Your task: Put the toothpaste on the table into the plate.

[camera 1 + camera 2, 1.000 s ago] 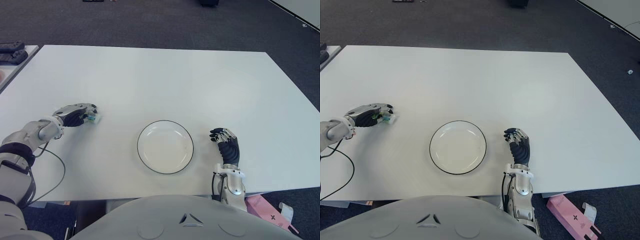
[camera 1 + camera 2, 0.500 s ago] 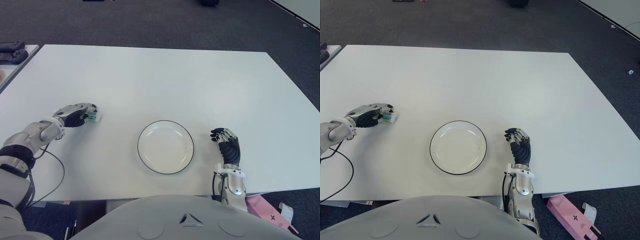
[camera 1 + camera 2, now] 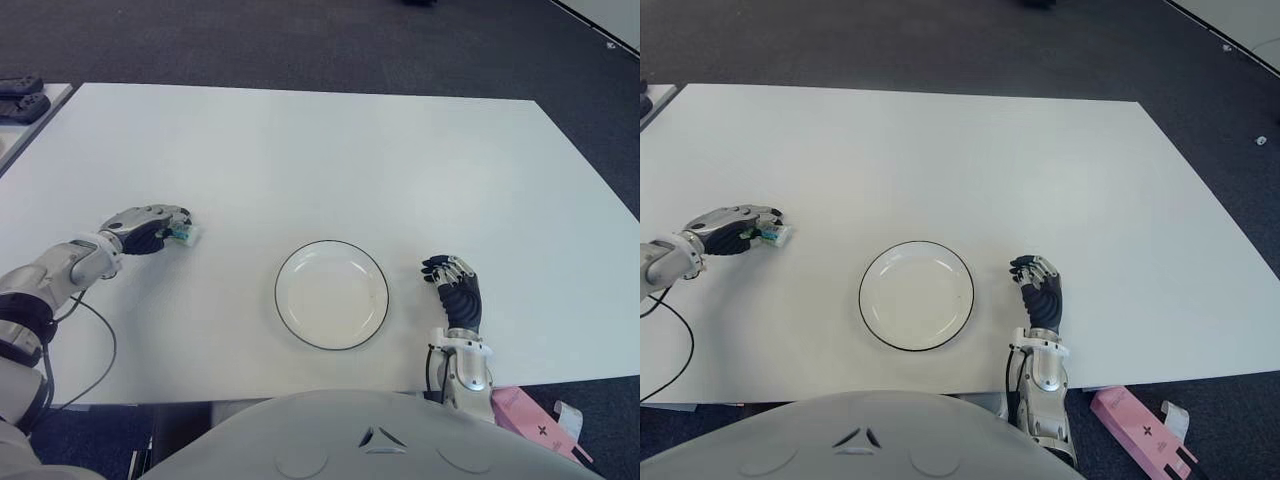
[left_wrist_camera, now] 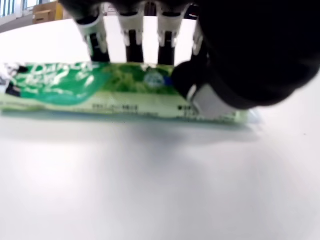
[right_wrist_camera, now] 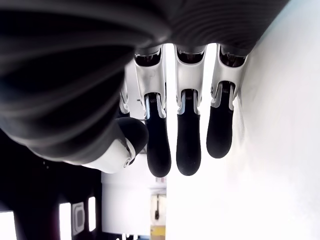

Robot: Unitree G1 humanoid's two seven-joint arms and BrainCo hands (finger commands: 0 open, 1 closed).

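The toothpaste [image 4: 100, 90], a green and white pack, lies flat on the white table [image 3: 350, 150] at its left side. My left hand [image 3: 150, 228] is curled over it, with the fingers [image 4: 131, 30] behind it and the thumb [image 4: 197, 92] pressed on its front; one end of the toothpaste [image 3: 187, 235] sticks out past the hand. The white plate [image 3: 331, 295] with a thin black rim sits near the table's front edge, well to the right of the toothpaste. My right hand [image 3: 457, 288] shows just right of the plate, fingers relaxed and holding nothing.
A thin cable [image 3: 100, 340] trails from my left arm across the table's front left. Dark objects [image 3: 20, 85] lie on a second table at the far left. On the floor at the front right is a pink box [image 3: 535, 420].
My left hand stays curled on the toothpaste at the same spot. The head view has shifted slightly. The right hand has not moved.
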